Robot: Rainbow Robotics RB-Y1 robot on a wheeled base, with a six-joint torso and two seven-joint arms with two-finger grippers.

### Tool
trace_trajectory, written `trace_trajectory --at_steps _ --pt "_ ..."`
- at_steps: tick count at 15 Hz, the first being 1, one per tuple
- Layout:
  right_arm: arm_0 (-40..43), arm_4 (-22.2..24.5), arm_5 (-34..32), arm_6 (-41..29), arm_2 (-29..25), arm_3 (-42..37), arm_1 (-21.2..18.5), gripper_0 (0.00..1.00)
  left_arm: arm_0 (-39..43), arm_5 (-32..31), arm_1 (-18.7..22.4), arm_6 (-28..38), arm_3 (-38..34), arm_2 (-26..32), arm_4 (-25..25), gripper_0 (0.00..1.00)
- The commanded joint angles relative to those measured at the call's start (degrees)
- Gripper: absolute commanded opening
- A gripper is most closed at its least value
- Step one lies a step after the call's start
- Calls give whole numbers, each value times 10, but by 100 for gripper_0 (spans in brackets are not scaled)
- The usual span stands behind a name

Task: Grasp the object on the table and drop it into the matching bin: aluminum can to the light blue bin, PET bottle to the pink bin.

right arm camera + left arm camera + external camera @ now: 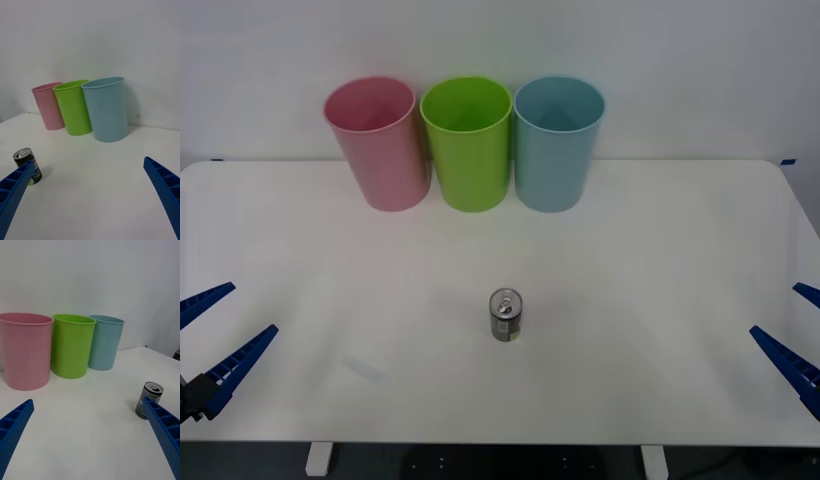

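A small dark aluminum can (506, 315) with a silver top and pull tab stands upright near the middle of the white table (630, 260). At the back stand the pink bin (378, 145) on the left and the light blue bin (557, 145) on the right. My left gripper (220, 335) is open at the table's front left edge, far from the can. My right gripper (792, 325) is open at the front right edge. The right wrist view has the can (24, 157) beside one blue finger (13, 191). The left wrist view has the can (153, 390) just behind one finger (163, 427).
A lime green bin (468, 145) stands between the pink and light blue bins, close against both. All three line up along the table's far edge before a white wall. Wide bare tabletop lies between the can and the bins.
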Motion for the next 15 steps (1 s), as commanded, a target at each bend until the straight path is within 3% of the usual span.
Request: trace_trajectory --at_steps 1,7,11,15 --pt "4 0 -1 6 20 0 -14 100 0 0 0 0 0 0 0 100" --pt "3 2 -10 40 71 18 -36 100 0 0 0 0 0 0 0 100" --pt "-30 30 -53 67 82 69 -37 100 0 0 0 0 0 0 0 100" --pt "-59 54 -56 152 97 115 -38 100 0 0 0 0 0 0 0 100"
